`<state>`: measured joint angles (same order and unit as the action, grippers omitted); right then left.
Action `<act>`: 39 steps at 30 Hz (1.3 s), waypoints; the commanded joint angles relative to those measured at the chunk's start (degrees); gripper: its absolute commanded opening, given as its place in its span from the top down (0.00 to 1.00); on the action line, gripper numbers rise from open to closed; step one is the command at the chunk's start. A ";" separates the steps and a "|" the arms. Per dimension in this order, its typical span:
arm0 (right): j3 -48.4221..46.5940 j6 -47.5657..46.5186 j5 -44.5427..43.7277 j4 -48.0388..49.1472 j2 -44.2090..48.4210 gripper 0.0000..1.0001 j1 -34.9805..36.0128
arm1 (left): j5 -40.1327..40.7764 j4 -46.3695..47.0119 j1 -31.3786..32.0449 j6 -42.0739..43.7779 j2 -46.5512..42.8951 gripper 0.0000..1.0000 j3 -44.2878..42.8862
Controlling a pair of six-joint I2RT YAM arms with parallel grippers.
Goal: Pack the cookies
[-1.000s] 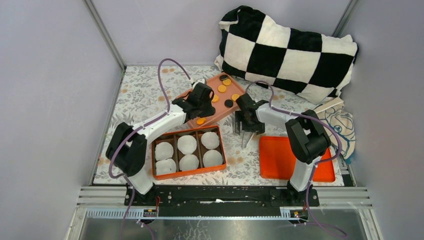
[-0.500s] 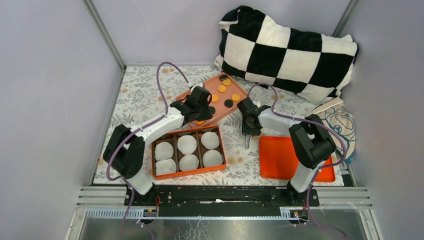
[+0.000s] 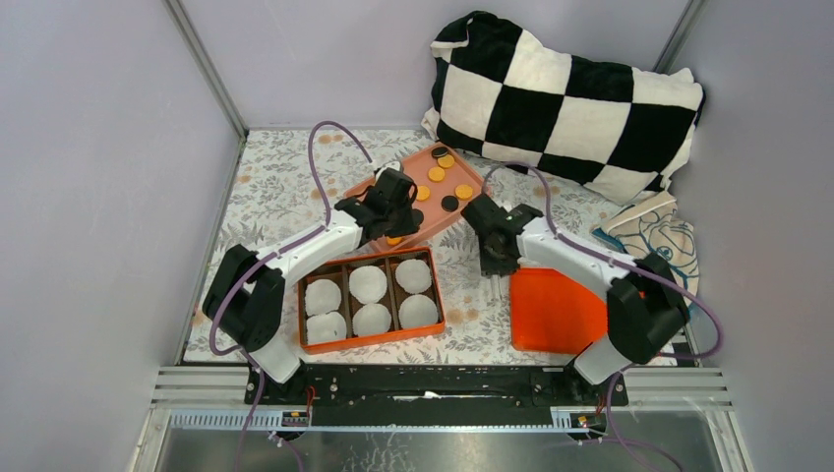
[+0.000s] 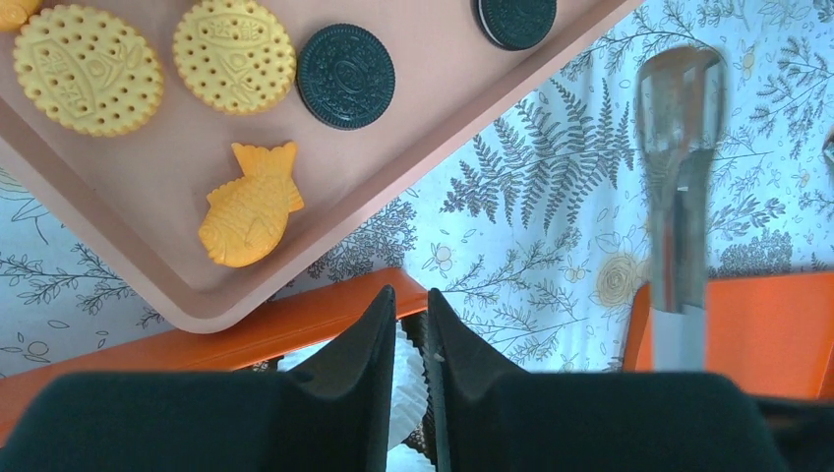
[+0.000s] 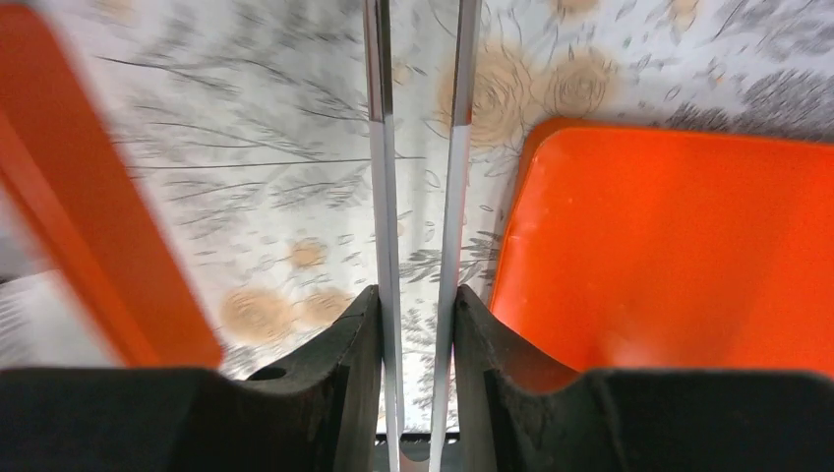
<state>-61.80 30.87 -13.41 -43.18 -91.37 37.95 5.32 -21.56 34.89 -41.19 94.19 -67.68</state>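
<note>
Several cookies [image 3: 436,174], orange discs and dark ones, lie on the pink tray [image 3: 479,182] at the back. The left wrist view shows round yellow cookies [image 4: 89,69], dark cookies [image 4: 345,76] and a fish-shaped cookie [image 4: 251,206] on that tray [image 4: 423,108]. My left gripper [image 3: 408,228] [image 4: 408,295] hangs over the tray's near corner and the box's far edge, its jaws a narrow gap apart with nothing between. My right gripper [image 3: 492,264] [image 5: 418,295] is shut on metal tongs [image 3: 494,287] [image 5: 382,147] [image 4: 679,177], which point down over the flowered cloth.
An orange box [image 3: 374,340] [image 4: 246,329] with white paper liners [image 3: 368,283] in its compartments sits near the left arm. A flat orange lid [image 3: 551,310] [image 5: 679,246] lies right of the tongs. A checkered pillow [image 3: 570,98] and a printed bag [image 3: 664,236] fill the back right.
My right gripper closed on the tongs, and the right arm swung its elbow out to the right. The left gripper shifted slightly toward the box, then stayed still.
</note>
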 commanded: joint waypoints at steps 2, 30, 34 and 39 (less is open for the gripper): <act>-12.01 -2.95 -2.67 -6.99 6.75 0.69 0.98 | 0.53 -0.05 0.35 1.43 0.18 0.78 -3.30; -49.53 -25.11 -0.25 1.46 -39.28 0.61 -3.00 | 11.85 -4.68 -0.62 1.11 -3.99 0.77 -4.48; -48.37 -23.96 -0.23 2.13 -38.04 0.45 -3.15 | 11.42 -4.64 -0.62 1.29 -3.33 0.77 -4.41; -47.07 -23.46 1.61 3.15 -38.00 0.36 -3.24 | 10.56 -3.92 -0.62 1.21 -2.78 0.77 -3.89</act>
<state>-108.86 6.81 -13.96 -42.61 -130.78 34.81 15.88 -26.22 34.46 -40.56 90.52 -72.42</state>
